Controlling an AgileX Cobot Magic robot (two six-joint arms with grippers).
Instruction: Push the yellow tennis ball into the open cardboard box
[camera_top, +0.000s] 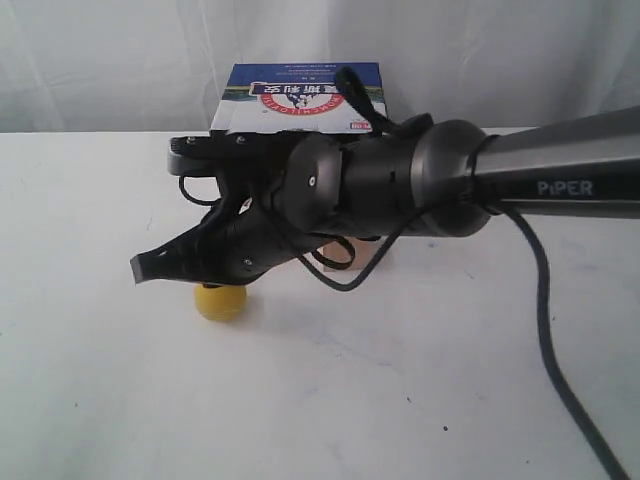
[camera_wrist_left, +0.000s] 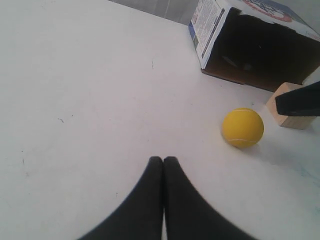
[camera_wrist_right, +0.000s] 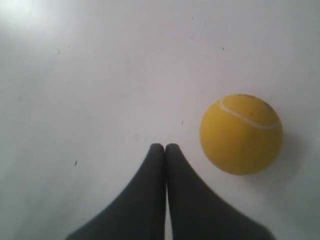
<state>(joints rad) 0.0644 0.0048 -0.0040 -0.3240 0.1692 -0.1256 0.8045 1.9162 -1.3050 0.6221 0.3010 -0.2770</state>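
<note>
**benchrat:** Reading any labels in this one? Go from the table's left edge across.

**armnerd:** Sure. The left gripper (camera_wrist_left: 163, 162) is pinched closed with nothing in it, over bare white tabletop (camera_top: 90, 400). The right gripper (camera_top: 145, 268) is also pressed closed and empty. Its tips point toward the left edge and tilt down a bit.

**benchrat:** And the ball?

**armnerd:** The yellow tennis ball (camera_top: 220, 300) is mid-table, just beside those right fingertips. I can't tell if they touch. It's on the near side of the open cardboard box (camera_top: 305, 95) and clear of it. The box sits at the far edge with its dark mouth facing the near edge. The blue top has a round red-white logo and Chinese characters, which I can't make out. The side-panel print is too small to read. A wooden cube (camera_wrist_left: 295, 122) sits near the mouth. The right arm (camera_top: 560, 150) comes in level from the right edge, with "PiPER" in white on its grey tube.
</note>
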